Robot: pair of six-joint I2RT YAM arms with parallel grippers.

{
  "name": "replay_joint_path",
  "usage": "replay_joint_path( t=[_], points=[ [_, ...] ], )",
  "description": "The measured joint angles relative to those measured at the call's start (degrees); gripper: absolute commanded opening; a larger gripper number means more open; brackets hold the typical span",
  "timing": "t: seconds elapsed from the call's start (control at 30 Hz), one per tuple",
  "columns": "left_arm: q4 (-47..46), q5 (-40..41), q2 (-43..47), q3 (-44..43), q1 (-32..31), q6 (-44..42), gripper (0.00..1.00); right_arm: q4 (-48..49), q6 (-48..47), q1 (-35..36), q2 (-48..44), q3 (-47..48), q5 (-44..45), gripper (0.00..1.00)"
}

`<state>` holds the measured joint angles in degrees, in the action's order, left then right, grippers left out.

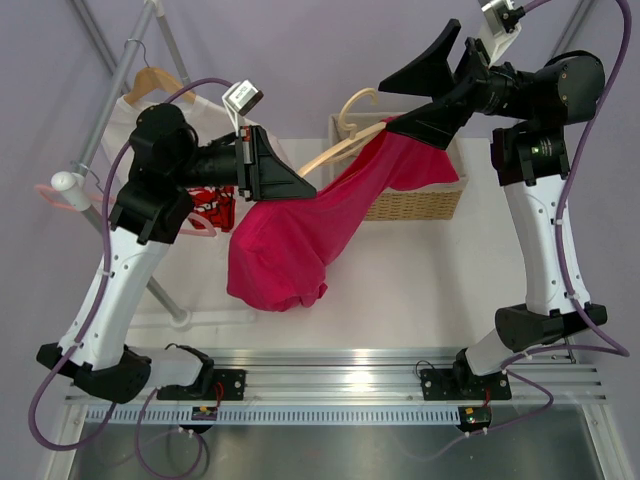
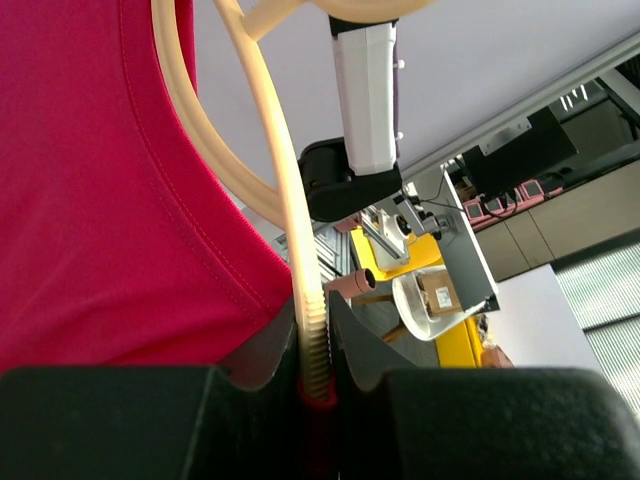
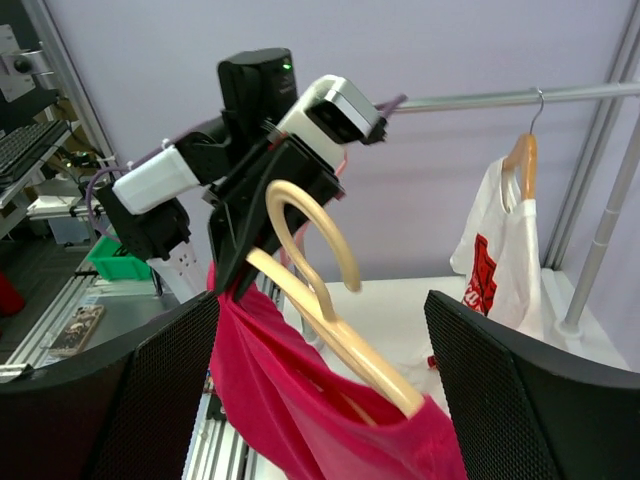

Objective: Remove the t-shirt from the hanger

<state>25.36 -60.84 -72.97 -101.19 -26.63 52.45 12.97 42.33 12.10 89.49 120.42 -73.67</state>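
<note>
The cream-yellow hanger (image 1: 345, 145) is held in the air over the table, hook (image 1: 355, 103) up. My left gripper (image 1: 285, 178) is shut on its left end; the left wrist view shows both jaws clamped on the ridged bar (image 2: 314, 350). The magenta t-shirt (image 1: 290, 235) hangs from the hanger's right end (image 3: 400, 395) and droops in the air, clear of the table. It also shows in the left wrist view (image 2: 100, 200). My right gripper (image 1: 390, 108) is open, with its fingers (image 3: 160, 390) on either side of the hanger's covered end (image 3: 330, 300) and nothing gripped.
A wicker basket (image 1: 425, 203) stands at the back right, behind the t-shirt. At the left, a clothes rack (image 1: 110, 60) holds a white t-shirt with a red logo (image 3: 495, 265) on a wooden hanger (image 1: 150, 80), and a pink hanger (image 1: 60, 195).
</note>
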Motion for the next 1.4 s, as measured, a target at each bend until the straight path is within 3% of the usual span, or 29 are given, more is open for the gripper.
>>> replay_joint_path(
  t=[0.3, 0.43, 0.53, 0.57, 0.67, 0.7, 0.77, 0.8, 0.9, 0.93, 1.07, 1.17, 1.3, 1.4],
  points=[
    [-6.75, -2.67, -5.16, -0.76, -1.77, 4.90, 0.00, 2.25, 3.21, 1.88, 1.99, 0.96, -1.60, 0.95],
    [-10.58, -3.34, -6.95, -1.07, -3.32, 7.52, 0.00, 2.86, 4.72, 3.89, 3.19, 1.05, -2.45, 0.86],
    [-14.10, -3.93, -7.78, -1.11, -4.22, 9.49, 0.00, 4.92, 7.17, 5.09, 4.13, 0.26, -2.58, 0.70],
    [-15.85, -4.33, -8.04, -1.11, -4.44, 10.64, 0.00, 6.40, 8.22, 5.35, 4.09, -1.25, -2.60, 0.57],
    [-18.62, -4.81, -8.57, -1.22, -4.55, 13.18, 0.00, 8.50, 10.08, 5.53, 4.04, -3.54, -3.13, 0.34],
    [-18.80, -4.96, -8.87, -1.22, -4.37, 13.90, 0.00, 8.96, 10.49, 5.53, 4.02, -3.67, -3.56, 0.19],
    [-20.02, -5.53, -9.66, -1.22, -4.17, 15.21, 0.00, 10.16, 10.75, 5.51, 3.96, -3.69, -4.26, 0.00],
    [-20.83, -6.23, -9.94, -1.22, -4.22, 15.78, 0.00, 10.51, 11.06, 5.51, 3.93, -3.69, -4.90, 0.00],
    [-22.93, -7.34, -10.73, -2.01, -4.17, 16.41, 0.69, 10.91, 11.65, 5.49, 3.58, -3.56, -5.18, 0.00],
    [-24.00, -7.30, -11.21, -2.78, -4.15, 16.22, 0.98, 10.40, 11.65, 5.49, 3.41, -3.54, -5.40, 0.00],
    [-27.17, -7.63, -11.56, -4.37, -2.49, 15.43, 0.99, 1.97, 5.27, 5.38, 2.71, -3.08, -3.63, 0.00],
    [-26.51, -7.52, -11.76, -5.73, 2.32, 12.87, 0.99, -6.82, -1.25, 4.11, -0.39, -5.77, -0.70, 0.00],
    [-18.58, -4.81, -13.51, -10.16, 7.63, 5.01, 0.99, -11.28, -4.20, -2.01, -7.21, -13.09, 2.58, 0.00],
    [-9.25, -1.01, -13.70, -10.86, 7.96, -2.82, 0.98, -14.99, -6.05, -7.17, -10.99, -15.37, 5.75, 0.00]
  ],
)
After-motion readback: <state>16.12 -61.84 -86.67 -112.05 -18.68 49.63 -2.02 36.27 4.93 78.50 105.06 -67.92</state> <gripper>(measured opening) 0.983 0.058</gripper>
